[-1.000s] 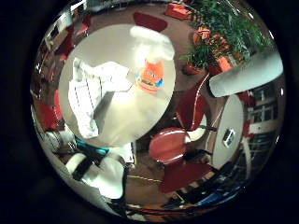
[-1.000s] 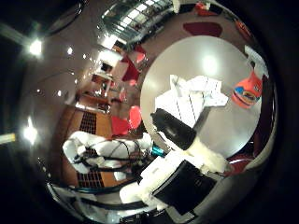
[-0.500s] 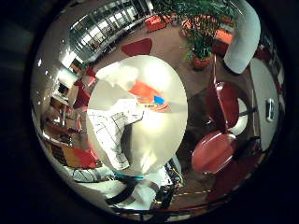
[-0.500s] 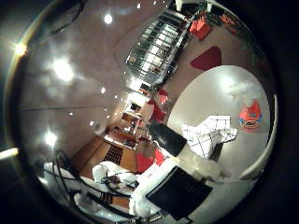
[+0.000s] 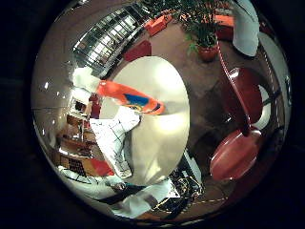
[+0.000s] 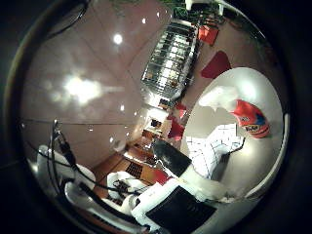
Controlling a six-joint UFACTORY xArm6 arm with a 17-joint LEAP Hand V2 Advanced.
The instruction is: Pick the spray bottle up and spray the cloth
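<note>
Count: you have 1 orange plastic spray bottle w/ white trigger head, 1 white cloth w/ thin dark grid lines, 1 round pale table, several red chairs, 1 green potted plant in a terracotta pot.

Position re hand: bottle and cloth both sit on the table top, apart from the white-and-black robot hand; nothing lies between palm and fingers. In the thumb side view, one dark-tipped finger reaches out straight over the table edge toward the cloth, its tip short of the bottle. You can see no contact w/ either item. Hand reads as released: the visible finger is extended, not curled, grasping nothing.

Bottle condition: orange body, blue and yellow label patch on the side facing the palm, white sprayer at one end. It stands on the table just beside the cloth; whether the base touches the cloth edge can't be told. Bottle fills a modest part of each view, so not close to the palm.

Cloth condition: crumpled, folds raised, lying betw. bottle and the table edge nearest the hand, one end reaching that edge.

Surroundings: nearer and farther chairs stand on the floor beside the table, plant beyond them.
</note>
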